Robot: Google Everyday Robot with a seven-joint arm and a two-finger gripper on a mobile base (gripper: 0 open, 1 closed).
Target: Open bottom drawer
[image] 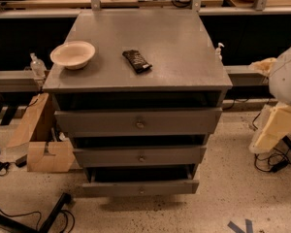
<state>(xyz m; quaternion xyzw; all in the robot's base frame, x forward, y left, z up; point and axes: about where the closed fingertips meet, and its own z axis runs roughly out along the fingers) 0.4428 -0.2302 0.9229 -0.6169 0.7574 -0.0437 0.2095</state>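
The grey cabinet [136, 47] stands in the middle of the camera view with three drawers. The bottom drawer [140, 188] is the lowest and slimmest, with a small round knob [141, 191]. It stands out a little from the cabinet, with a dark gap above its front. The middle drawer [139, 156] and top drawer [138, 122] also stand slightly out. My arm's white shell [287, 76] is at the right edge. My gripper [273, 130], a cream part, hangs below it, well to the right of the drawers and touching nothing.
A white bowl [72, 54] and a dark snack bar [137, 61] lie on the cabinet top. Cardboard boxes [43, 149] sit on the floor at the left. Cables and a black stand leg [48, 212] lie at lower left. Cables [274, 164] lie at the right.
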